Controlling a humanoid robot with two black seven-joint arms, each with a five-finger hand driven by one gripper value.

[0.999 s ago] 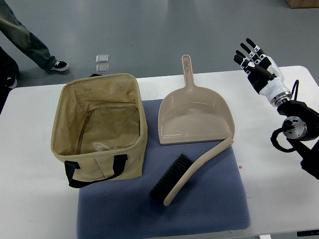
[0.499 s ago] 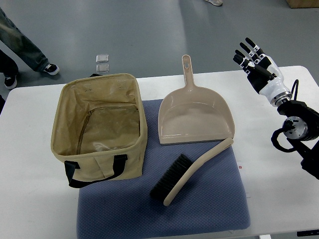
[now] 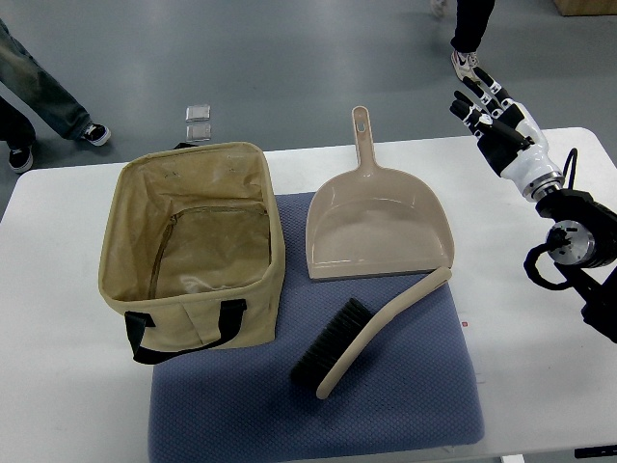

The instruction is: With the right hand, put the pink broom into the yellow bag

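Broom (image 3: 371, 333) lies diagonal on blue mat (image 3: 424, 405), near front edge of surface (image 3: 58, 386), bristles toward bag, handle tip just beside dustpan (image 3: 378, 227) lip. My right hand (image 3: 496, 121) raised at far right corner, fingers (image 3: 479, 89) spread, holding nothing. I'd grasp mid-handle, lift bristles clear of bag rim. Yellow bag (image 3: 193, 246) open, looks empty.

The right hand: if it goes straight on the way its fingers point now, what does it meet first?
Probably nothing on the table. The right hand points up and left in the picture, past the table's far edge toward the floor. The way looks free, though depth is unclear.
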